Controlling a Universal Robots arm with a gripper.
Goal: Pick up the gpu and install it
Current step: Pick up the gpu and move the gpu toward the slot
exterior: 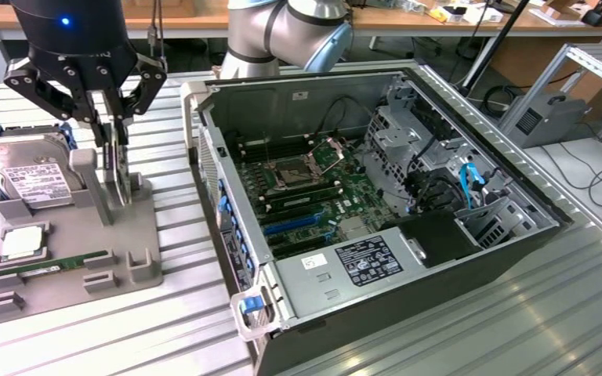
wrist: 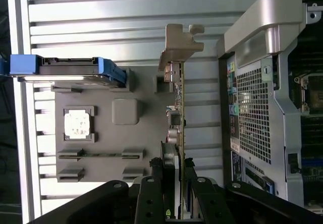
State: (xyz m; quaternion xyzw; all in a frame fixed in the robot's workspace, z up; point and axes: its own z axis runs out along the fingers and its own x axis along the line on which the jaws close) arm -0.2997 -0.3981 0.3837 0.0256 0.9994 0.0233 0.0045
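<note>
- where's the gpu (exterior: 122, 177) (wrist: 180, 113) right now?
- held up above the grey holder (exterior: 123, 247) on the table (exterior: 175, 333), with its silver bracket at one end. the gripper (exterior: 116, 149) (wrist: 175, 172) is over it and the fingers (wrist: 150, 193) are pinching the card from both sides.
- what's around it?
- a hard drive (exterior: 29, 176) leans in that holder, towards the exterior view's left, and a thin green memory stick (exterior: 56, 267) lies in another slot. the open computer case (exterior: 280, 98) lies just to the holder's right in the exterior view.
</note>
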